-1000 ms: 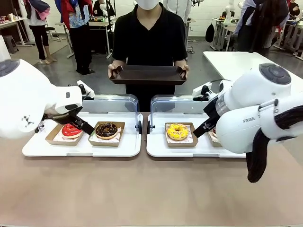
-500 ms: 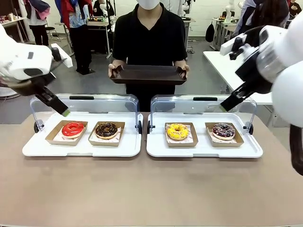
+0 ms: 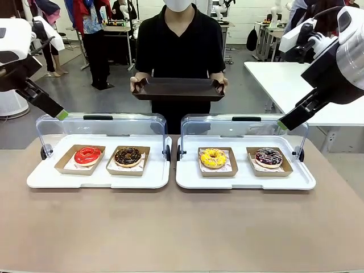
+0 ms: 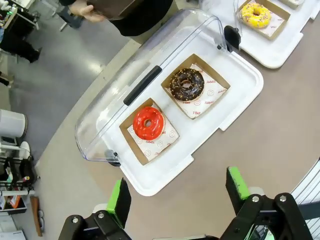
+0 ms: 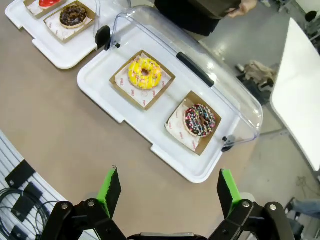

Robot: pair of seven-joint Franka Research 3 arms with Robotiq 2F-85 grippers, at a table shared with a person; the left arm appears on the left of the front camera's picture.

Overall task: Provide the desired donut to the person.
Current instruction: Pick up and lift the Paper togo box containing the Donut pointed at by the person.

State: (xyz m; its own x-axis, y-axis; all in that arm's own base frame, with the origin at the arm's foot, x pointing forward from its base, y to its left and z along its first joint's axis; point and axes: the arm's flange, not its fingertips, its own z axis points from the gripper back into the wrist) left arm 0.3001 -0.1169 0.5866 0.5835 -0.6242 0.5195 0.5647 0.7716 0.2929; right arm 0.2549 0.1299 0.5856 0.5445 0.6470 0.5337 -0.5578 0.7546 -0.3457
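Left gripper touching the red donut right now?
Apart. In the left wrist view the left gripper hangs open well above the table. The red donut lies far below it, with a wide gap to the jaws.

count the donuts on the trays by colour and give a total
red-glazed donut: 1
chocolate donut with light crumbs: 1
yellow-glazed donut: 1
dark donut with coloured sprinkles: 1
total: 4
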